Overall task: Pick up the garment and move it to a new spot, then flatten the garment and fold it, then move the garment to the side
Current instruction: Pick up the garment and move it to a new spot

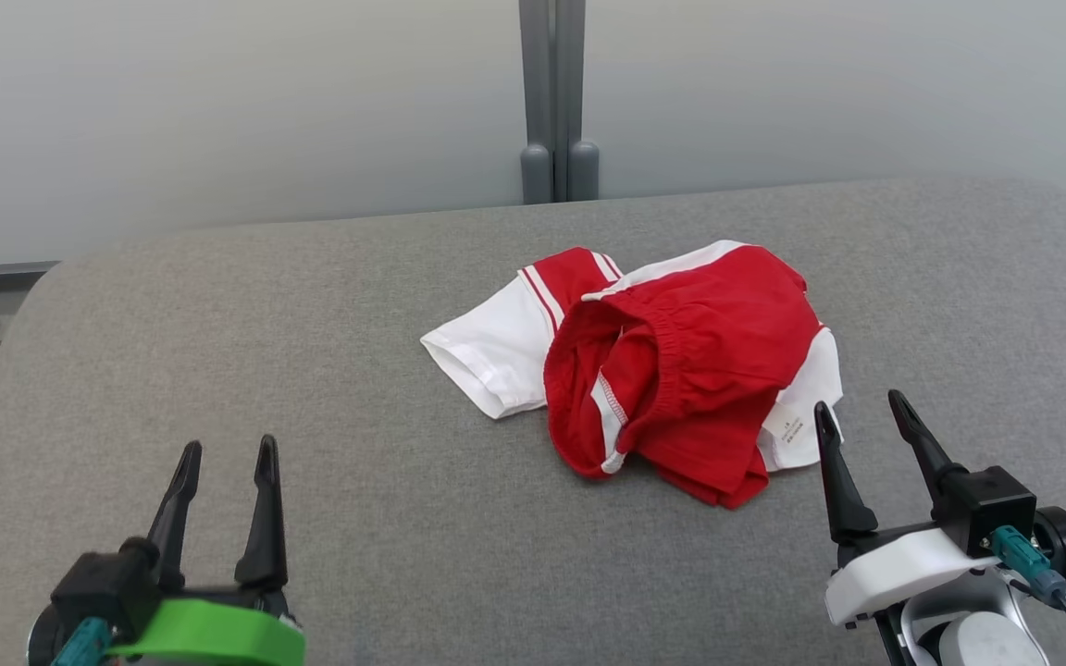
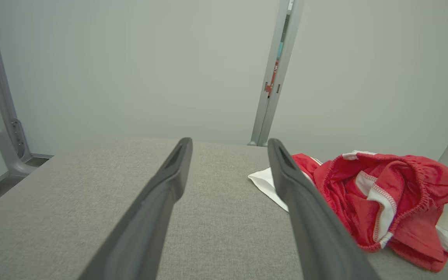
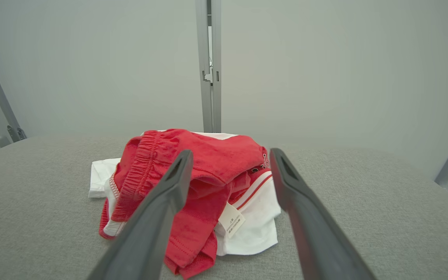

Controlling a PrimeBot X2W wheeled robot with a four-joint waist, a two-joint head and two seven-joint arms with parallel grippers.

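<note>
1. A pale grey wall (image 1: 218, 111) of smooth panels runs behind the work area.
2. A grey fabric-covered table (image 1: 311, 324) with rounded far corners stretches forward from the robot.
3. A grey metal post (image 1: 553, 92) stands upright against the wall, past the middle of the table's far edge.
4. The garment (image 1: 681, 361), red with white parts and red-and-white stripes, lies crumpled in a loose heap on the table, a little right of centre. Its red elastic waistband gapes open toward the robot, and a white part spreads flat to the left.
5. The right gripper (image 1: 860, 402) is at the lower right of the head view, its dark fingers pointing up and away, with the tips just beside the garment's near right edge. Its jaws stand released and spread wide, and no cloth is caught between them. In the right wrist view the garment (image 3: 208, 155) lies just ahead of the fingers (image 3: 169, 194).
6. The left gripper (image 1: 229, 444) is at the lower left over bare table, well apart from the garment, with its jaws likewise released and wide.
7. A small white label (image 1: 785, 425) with print too small to read sticks out at the garment's near right edge, close to the right gripper's inner fingertip.
</note>
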